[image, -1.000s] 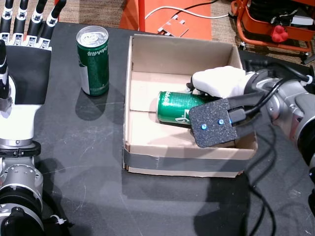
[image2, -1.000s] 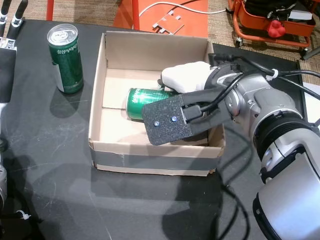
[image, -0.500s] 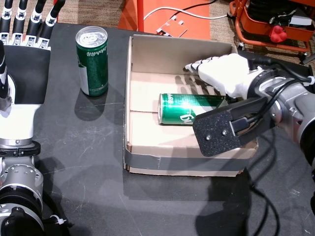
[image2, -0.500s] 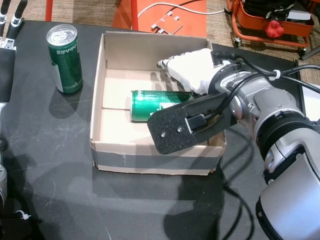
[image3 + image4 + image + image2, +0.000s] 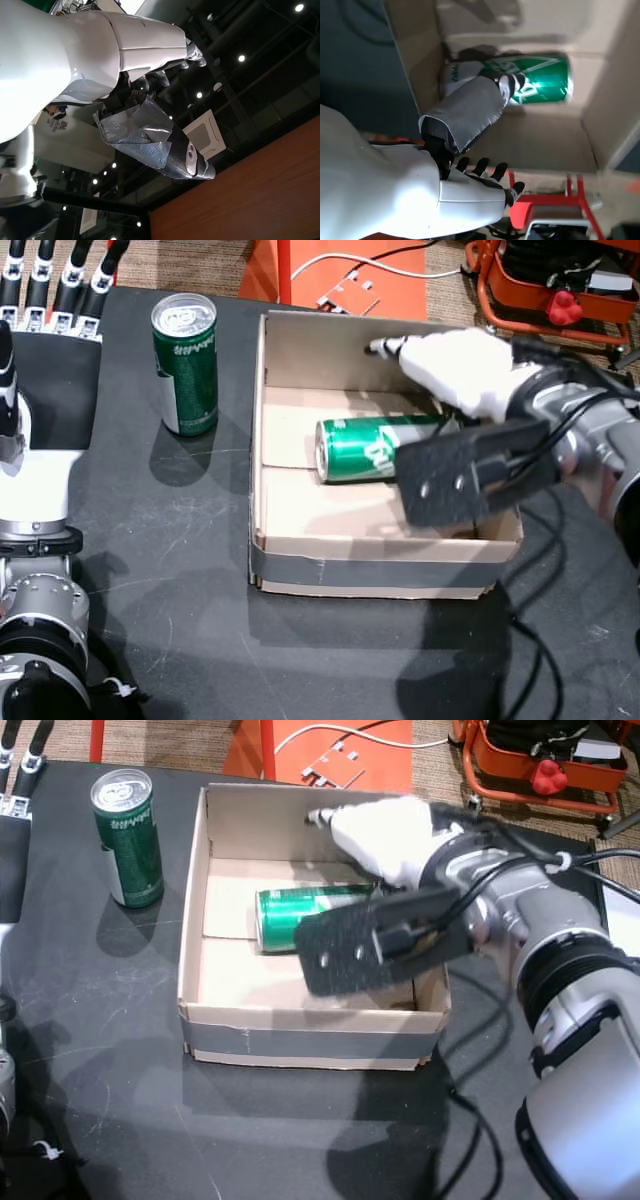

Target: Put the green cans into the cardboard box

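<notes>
1. Surface: black, scuffed; carries the box and the standing can.
2. Box: open cardboard, taped along the near wall, set mid-surface.
3. Can in box: green, on its side on the box floor, top end facing the left arm's side; nothing grips it.
4. Right robot hand: above the far right part of the box, fingers spread wide, holding nothing; the right wrist view shows its thumb apart from the can below it.
5. Left robot hand: at the surface's left edge, fingers straight and apart, holding nothing, well apart from the standing can.
6. Standing can: green, upright, just outside the box's left wall, near its far corner; not yet boxed.
7. Handling note, as judgement: the step in hand is withdrawing the right robot hand; lift it straight up, clear of the far wall, so the lying can is not nudged. The standing can sits nearer the left robot hand; grip it around the middle, kept upright, and carry it over the wall into the free floor space.
</notes>
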